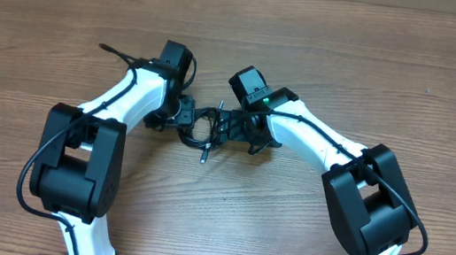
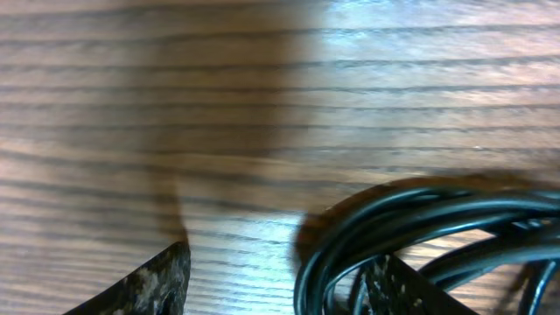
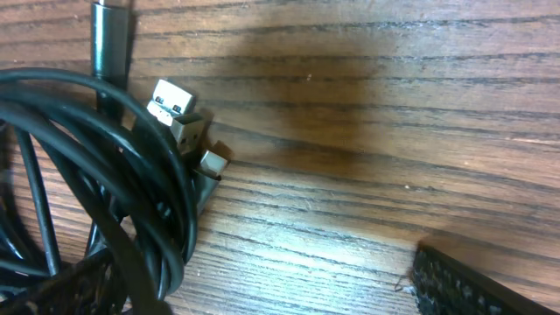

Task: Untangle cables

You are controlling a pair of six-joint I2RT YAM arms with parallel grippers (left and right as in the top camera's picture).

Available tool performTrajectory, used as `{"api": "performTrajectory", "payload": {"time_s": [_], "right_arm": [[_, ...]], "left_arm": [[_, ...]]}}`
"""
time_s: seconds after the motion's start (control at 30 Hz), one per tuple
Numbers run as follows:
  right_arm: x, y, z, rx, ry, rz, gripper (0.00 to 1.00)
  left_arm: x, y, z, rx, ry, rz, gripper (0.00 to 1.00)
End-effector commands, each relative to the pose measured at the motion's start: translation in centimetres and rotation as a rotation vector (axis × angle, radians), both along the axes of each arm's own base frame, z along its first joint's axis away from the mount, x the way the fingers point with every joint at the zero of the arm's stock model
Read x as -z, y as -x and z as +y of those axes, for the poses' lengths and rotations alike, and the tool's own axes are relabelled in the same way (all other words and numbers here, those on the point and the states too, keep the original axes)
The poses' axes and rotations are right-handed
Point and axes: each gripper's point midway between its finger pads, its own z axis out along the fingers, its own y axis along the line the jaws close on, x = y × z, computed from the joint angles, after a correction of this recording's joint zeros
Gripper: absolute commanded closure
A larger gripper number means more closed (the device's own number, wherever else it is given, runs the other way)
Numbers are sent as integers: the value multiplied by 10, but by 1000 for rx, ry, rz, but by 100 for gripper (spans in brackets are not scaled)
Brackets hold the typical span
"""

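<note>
With my left gripper (image 2: 284, 262) parted around the coil's edge and the cables (image 2: 420, 210) bunched beside one finger, and my right gripper (image 3: 254, 262) gaping wide with that coil draped over one finger, plug ends (image 3: 175, 109) pointing inward, the tangle lies on the table (image 1: 310, 50) squarely between both arms, neither nearer.

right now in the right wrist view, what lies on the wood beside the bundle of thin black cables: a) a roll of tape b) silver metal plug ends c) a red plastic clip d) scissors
b: silver metal plug ends lie on the brown wooden table right beside the bundle of thin black cables.
</note>
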Motion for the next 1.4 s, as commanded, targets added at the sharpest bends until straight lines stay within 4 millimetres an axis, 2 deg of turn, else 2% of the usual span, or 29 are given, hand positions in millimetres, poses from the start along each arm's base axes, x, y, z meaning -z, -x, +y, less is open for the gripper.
{"api": "performTrajectory", "payload": {"time_s": [0.0, 0.1, 0.33, 0.43, 0.53, 0.6, 0.73, 0.93, 1.13, 1.27, 1.37], "right_arm": [[30, 16, -3, 13, 21, 87, 0], [31, 15, -9, 47, 47, 84, 0], [32, 14, -16, 111, 77, 79, 0], [32, 13, -17, 124, 83, 76, 0], [32, 13, -17, 124, 84, 78, 0], [32, 13, -17, 123, 84, 78, 0], [32, 15, -13, 107, 62, 87, 0], [22, 31, 23, -84, -158, 181, 0], [3, 41, 47, -182, -380, 258, 0], [5, 36, 43, -172, -355, 237, 0], [19, 26, 25, -124, -200, 172, 0]], "left_arm": [[45, 47, 64, -142, -270, 160, 35], [45, 52, 73, -183, -256, 189, 29], [45, 72, 88, -274, -57, 311, 28], [44, 78, 102, -325, -16, 339, 28], [44, 79, 115, -373, 13, 341, 28], [44, 78, 113, -386, 65, 339, 29], [42, 71, 94, -321, 184, 323, 32], [41, 69, 60, -193, 223, 320, 35], [42, 67, 16, -10, 207, 297, 37], [44, 66, -10, 82, 198, 274, 37], [45, 64, -25, 137, 185, 249, 36]]}}
